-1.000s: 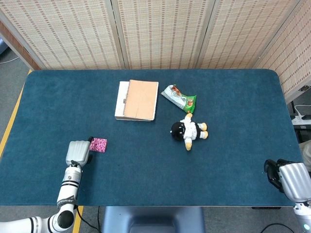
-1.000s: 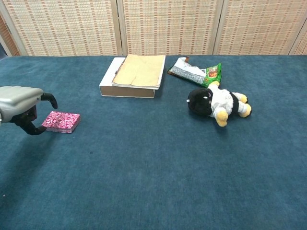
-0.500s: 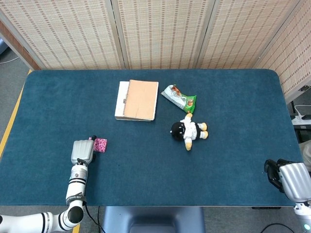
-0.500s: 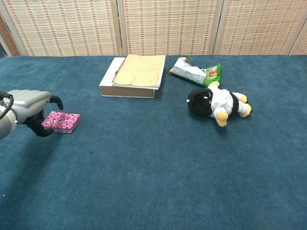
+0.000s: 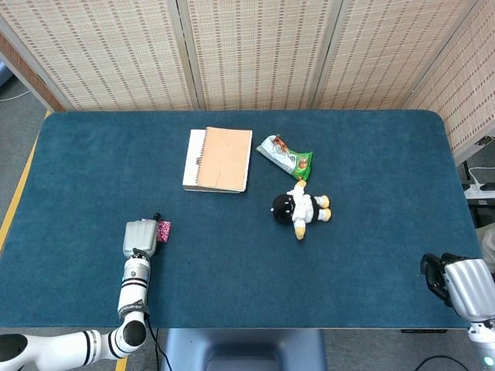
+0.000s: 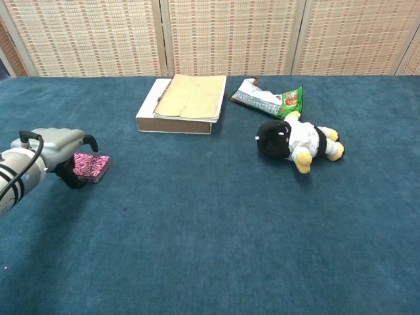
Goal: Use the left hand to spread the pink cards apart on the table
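A stack of pink patterned cards [image 6: 92,167] [image 5: 164,230] lies on the blue table toward its left side. My left hand [image 6: 60,154] [image 5: 141,237] hovers over the left half of the stack, fingers curled down around it and covering much of it. Whether the fingers touch the cards cannot be made out. My right hand [image 5: 456,282] stays at the table's near right corner, fingers curled in, holding nothing.
A tan notebook [image 6: 184,103] lies at the back centre. Beside it on the right is a green snack packet [image 6: 269,98]. A small black-and-white plush toy [image 6: 295,141] lies in front of the packet. Woven screens close off the back.
My left hand has slid rightward over the pink cards, now covering more of the stack. The cards and my right hand have stayed put.
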You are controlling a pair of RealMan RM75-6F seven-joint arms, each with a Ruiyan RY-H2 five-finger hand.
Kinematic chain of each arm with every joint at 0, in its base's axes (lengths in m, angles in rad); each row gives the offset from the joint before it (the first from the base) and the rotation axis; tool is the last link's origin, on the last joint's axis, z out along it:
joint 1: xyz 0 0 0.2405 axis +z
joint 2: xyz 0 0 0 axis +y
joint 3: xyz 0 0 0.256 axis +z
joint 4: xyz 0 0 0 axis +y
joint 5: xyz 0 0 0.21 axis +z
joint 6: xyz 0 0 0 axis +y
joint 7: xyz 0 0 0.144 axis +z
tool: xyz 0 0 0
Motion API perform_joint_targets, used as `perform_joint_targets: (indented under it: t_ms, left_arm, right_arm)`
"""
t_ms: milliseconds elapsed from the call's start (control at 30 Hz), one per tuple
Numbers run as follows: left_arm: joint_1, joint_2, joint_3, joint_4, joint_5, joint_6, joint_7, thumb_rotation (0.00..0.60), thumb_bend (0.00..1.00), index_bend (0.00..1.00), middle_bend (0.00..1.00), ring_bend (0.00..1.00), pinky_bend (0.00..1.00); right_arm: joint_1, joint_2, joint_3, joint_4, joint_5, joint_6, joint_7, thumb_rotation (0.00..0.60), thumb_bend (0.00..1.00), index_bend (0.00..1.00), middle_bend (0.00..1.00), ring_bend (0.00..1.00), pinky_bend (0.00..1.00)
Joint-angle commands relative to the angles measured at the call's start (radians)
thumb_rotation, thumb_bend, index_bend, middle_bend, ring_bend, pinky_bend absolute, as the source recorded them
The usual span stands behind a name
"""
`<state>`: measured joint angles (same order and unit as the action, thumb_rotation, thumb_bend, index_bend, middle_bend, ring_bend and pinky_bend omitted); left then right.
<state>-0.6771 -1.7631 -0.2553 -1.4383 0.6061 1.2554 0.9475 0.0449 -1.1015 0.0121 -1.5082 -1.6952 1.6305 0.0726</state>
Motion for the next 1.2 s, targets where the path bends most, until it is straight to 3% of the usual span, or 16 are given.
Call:
perform_joint_targets:
  t_ms: [33,1200]
  left_arm:
    - [-0.004,0.001,0.001,0.003,-0.004,0.0,0.001,0.6,0.35,0.2,1.0,1.0,1.0]
    - [-0.019,0.034,0.017,0.016,-0.052,-0.015,-0.016,0.6,0.35,0.29,1.0,1.0,1.0]
  right_arm:
    - [0.001,0.001,-0.001,0.0,0.0,-0.002,-0.001,0.6,0.42,0.98,0.86,0.73,0.87]
    - [0.003,-0.004,-0.005,-0.001,-0.002,-0.011,-0.013,0.6,0.42,0.98,0.86,0.73,0.87]
